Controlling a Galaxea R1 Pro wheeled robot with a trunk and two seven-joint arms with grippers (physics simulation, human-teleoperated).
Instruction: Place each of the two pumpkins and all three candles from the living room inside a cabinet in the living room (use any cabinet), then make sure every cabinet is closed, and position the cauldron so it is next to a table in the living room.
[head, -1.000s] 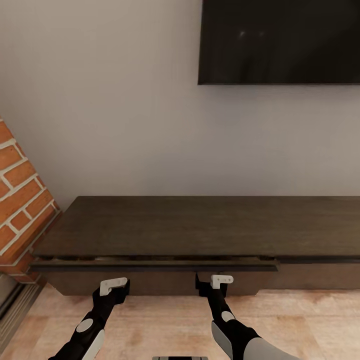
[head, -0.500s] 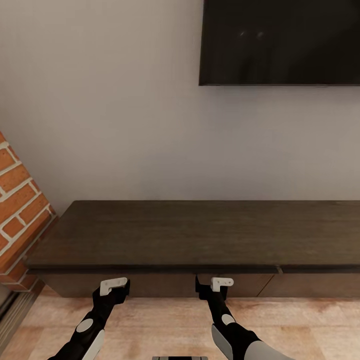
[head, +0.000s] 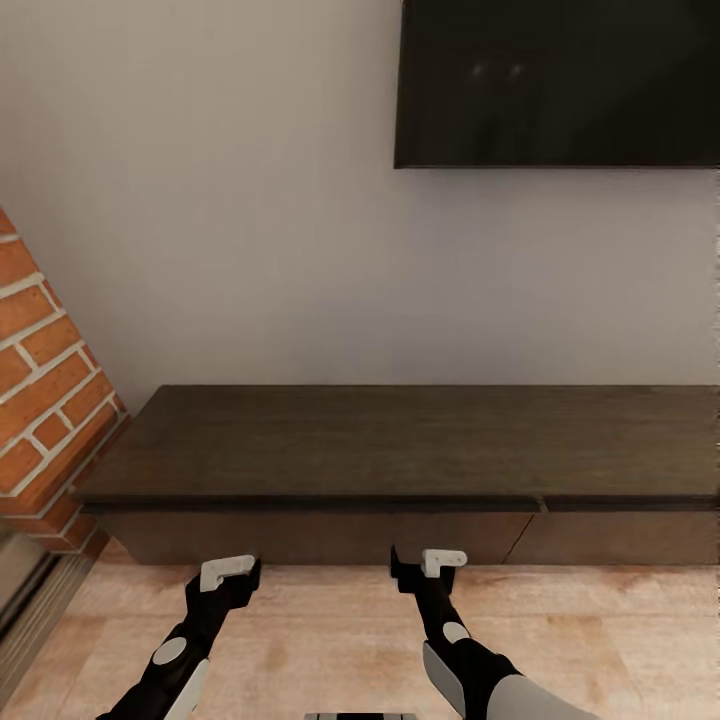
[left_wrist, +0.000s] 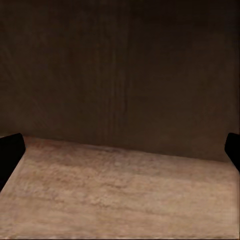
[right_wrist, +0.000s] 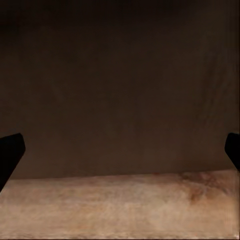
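Head view: closed cabinet, wood floor

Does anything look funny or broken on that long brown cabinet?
Nothing stands out. The cabinet sits straight against the wall with its drawer fronts flush and shut. Both grippers, left and right, hang open before it.

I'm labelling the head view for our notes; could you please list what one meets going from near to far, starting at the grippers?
Left gripper and right gripper, level with each other → wood floor → cabinet → wall → TV.
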